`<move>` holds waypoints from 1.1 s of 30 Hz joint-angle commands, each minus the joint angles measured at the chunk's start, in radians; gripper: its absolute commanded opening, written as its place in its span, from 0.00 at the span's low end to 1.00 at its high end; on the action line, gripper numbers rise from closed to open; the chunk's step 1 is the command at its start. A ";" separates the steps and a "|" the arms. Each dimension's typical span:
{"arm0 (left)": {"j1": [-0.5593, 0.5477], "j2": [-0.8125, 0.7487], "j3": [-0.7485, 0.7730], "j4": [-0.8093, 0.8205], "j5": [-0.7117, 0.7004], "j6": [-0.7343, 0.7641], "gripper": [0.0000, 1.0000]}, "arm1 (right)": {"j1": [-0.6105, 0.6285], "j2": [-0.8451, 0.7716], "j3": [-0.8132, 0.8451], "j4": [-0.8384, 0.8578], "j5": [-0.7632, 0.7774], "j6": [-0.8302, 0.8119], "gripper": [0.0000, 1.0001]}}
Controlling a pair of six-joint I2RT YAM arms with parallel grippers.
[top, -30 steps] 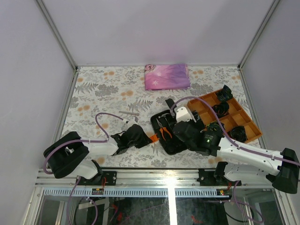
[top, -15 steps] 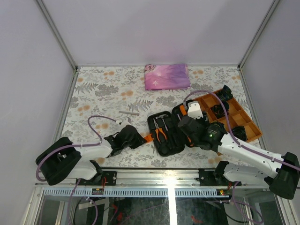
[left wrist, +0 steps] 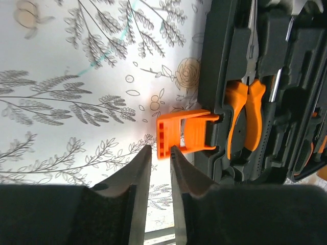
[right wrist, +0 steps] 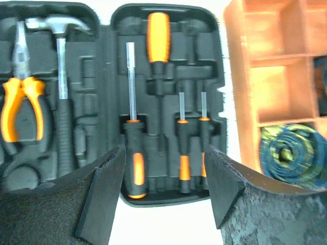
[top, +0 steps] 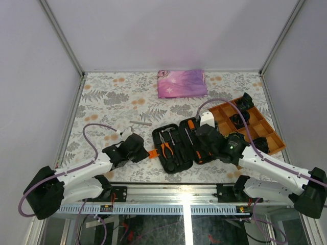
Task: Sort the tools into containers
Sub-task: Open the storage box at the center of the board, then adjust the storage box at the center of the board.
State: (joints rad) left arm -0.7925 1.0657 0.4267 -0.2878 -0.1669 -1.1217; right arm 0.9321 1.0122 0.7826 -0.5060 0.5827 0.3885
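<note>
The black tool case lies open on the table. Its left half holds orange-handled pliers and a hammer. The right half holds several screwdrivers. In the left wrist view, my left gripper is at the case's left side with its fingers a crack apart. Its tips are at the end of the orange latch, and a sliver of table shows beside it. My right gripper hovers open over the screwdriver half with nothing between its fingers.
An orange compartment tray with black coiled bundles stands just right of the case. A folded pink-purple cloth lies at the back. A slim grey rod lies behind my left gripper.
The case has slid left and turned. My left gripper drew back left with it, then parted its fingers slightly at the latch. My right gripper stayed over the case's right half.
</note>
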 commanded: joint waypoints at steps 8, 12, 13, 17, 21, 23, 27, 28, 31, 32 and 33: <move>0.220 -0.073 0.120 -0.217 -0.018 0.175 0.31 | -0.009 0.169 -0.006 0.215 -0.366 0.085 0.68; 0.379 -0.006 0.197 -0.203 0.038 0.292 0.38 | -0.009 0.176 -0.019 0.238 -0.365 0.108 0.68; 0.408 0.025 0.225 -0.201 0.048 0.319 0.39 | -0.009 0.173 -0.022 0.239 -0.362 0.112 0.68; 0.472 0.184 0.357 -0.197 0.034 0.383 0.41 | -0.008 0.149 -0.050 0.251 -0.356 0.129 0.68; 0.489 0.342 0.458 -0.173 0.033 0.407 0.44 | -0.008 0.140 -0.075 0.252 -0.337 0.147 0.68; 0.492 0.411 0.500 -0.164 0.032 0.414 0.46 | -0.008 0.144 -0.086 0.252 -0.332 0.158 0.68; 0.495 0.512 0.562 -0.169 0.045 0.418 0.46 | -0.018 0.171 -0.109 0.297 -0.378 0.163 0.71; 0.495 0.521 0.565 -0.166 0.050 0.418 0.46 | -0.022 0.182 -0.114 0.309 -0.392 0.163 0.71; 0.495 0.522 0.561 -0.158 0.049 0.418 0.47 | -0.039 0.226 -0.120 0.337 -0.432 0.163 0.72; 0.496 0.521 0.561 -0.159 0.046 0.419 0.47 | -0.041 0.241 -0.117 0.341 -0.444 0.165 0.72; 0.498 0.517 0.561 -0.162 0.044 0.420 0.48 | -0.043 0.257 -0.116 0.344 -0.457 0.166 0.72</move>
State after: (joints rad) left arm -0.3054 1.5940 0.9638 -0.4694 -0.1261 -0.7261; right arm 0.9077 1.2243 0.6647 -0.2276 0.1890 0.5362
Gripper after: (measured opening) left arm 0.471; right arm 0.718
